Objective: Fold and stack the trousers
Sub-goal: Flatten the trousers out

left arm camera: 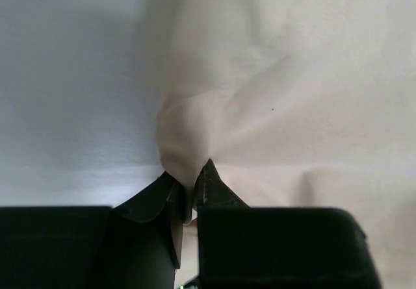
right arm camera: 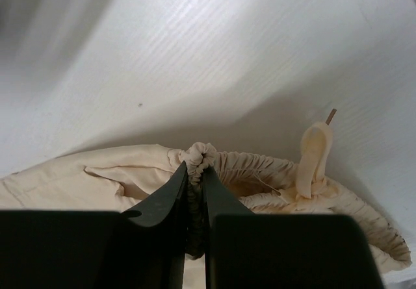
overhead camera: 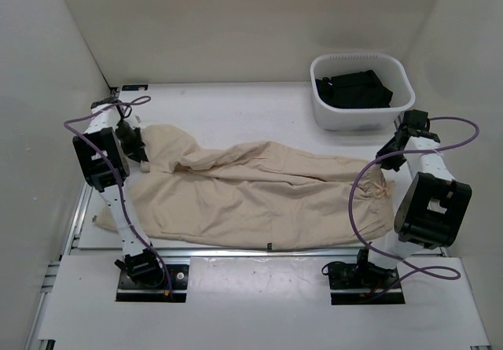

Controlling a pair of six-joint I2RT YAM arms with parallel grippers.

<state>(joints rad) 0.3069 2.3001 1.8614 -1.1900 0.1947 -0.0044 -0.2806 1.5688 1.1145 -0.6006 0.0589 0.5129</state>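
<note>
Trousers (overhead camera: 259,193) spread along desk (overhead camera: 236,102). My left fingers (left arm camera: 218,188) pinch leg end, right fingers (right arm camera: 166,195) pinch gathered waist. Risk I see: thin pinch slips under lift, fold goes crooked

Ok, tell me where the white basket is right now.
In the top view the white basket sits at the far right of the table, just beyond the right gripper and the waist end of the trousers, with dark clothes inside.

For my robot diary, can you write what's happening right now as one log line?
stage: gripping | left fingers: shut on trousers leg end | right fingers: shut on gathered waist | trousers: spread across table
</note>
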